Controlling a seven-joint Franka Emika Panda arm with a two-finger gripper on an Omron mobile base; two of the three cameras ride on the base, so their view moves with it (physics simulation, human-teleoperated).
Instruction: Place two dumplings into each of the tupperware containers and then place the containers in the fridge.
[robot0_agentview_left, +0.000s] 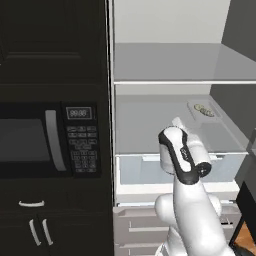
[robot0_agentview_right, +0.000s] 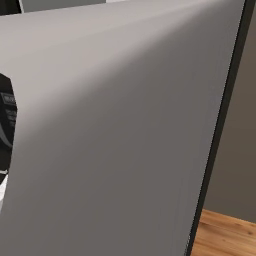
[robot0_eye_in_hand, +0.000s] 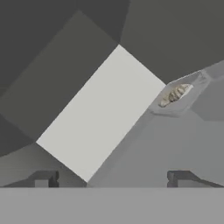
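The fridge (robot0_agentview_left: 165, 65) stands open, with pale shelves and a translucent drawer (robot0_agentview_left: 145, 169) below. On its middle shelf, at the back right, sits one pale tupperware container (robot0_agentview_left: 204, 111) holding beige dumplings (robot0_agentview_left: 203, 108). The hand view looks into the fridge and shows the same container (robot0_eye_in_hand: 192, 94) with the dumplings (robot0_eye_in_hand: 175, 94) up on the right, well beyond the fingertips. My gripper (robot0_eye_in_hand: 113, 179) is open with nothing between its fingers (robot0_eye_in_hand: 43, 178). My arm (robot0_agentview_left: 182, 152) reaches toward the middle shelf from the front.
A black microwave (robot0_agentview_left: 47, 140) sits in dark cabinets (robot0_agentview_left: 50, 45) left of the fridge. The open grey fridge door (robot0_agentview_right: 125, 125) stands close on the right, with wooden floor (robot0_agentview_right: 225, 235) beyond it. The upper shelf (robot0_agentview_left: 170, 62) is bare.
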